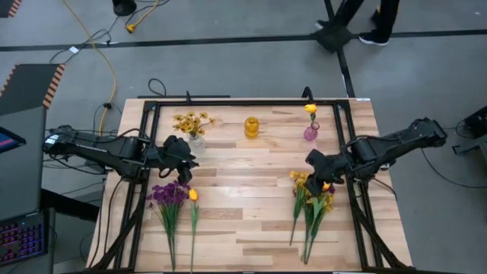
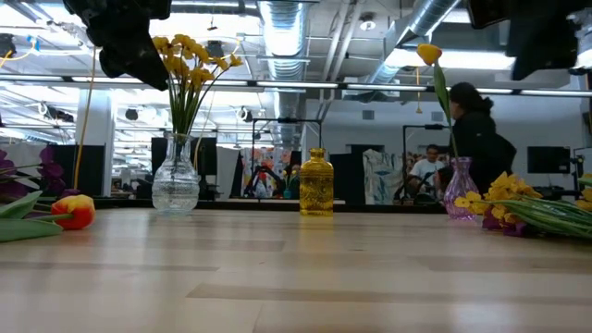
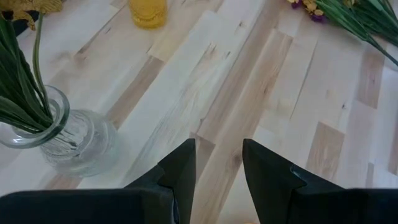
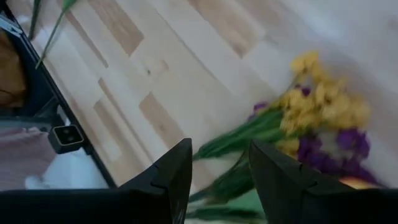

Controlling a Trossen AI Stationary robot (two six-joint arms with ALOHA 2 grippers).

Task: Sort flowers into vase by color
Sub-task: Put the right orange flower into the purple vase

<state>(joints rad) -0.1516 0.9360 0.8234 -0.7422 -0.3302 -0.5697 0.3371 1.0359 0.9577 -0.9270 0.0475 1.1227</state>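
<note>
A yellow bunch [image 1: 192,122] stands in the clear vase [image 1: 196,141] and one tulip [image 1: 310,109] in the pink vase [image 1: 310,133]; the amber vase [image 1: 251,127] looks empty. Purple flowers [image 1: 169,194] and a mixed pile [image 1: 313,199] lie on the worktop [image 1: 251,228], so I judge most sorting remains. The left gripper [image 3: 217,163] and right gripper [image 4: 221,167] hover with fingers apart, holding nothing.

Evenly and brightly lit from overhead, with only faint, soft shadows on the pale desk [image 1: 251,175]. Strongly backlit at desk height by ceiling lamps [image 2: 282,23] at twelve o'clock, leaving both arms as black silhouettes along the upper edge. Mild glare on the clear glass vase [image 3: 68,140] and its rim. Smeared with motion blur across the yellow and purple flowers [image 4: 323,118] ahead of the right hand [image 4: 221,168]. Sharp elsewhere, slightly soft in the distant room.
</note>
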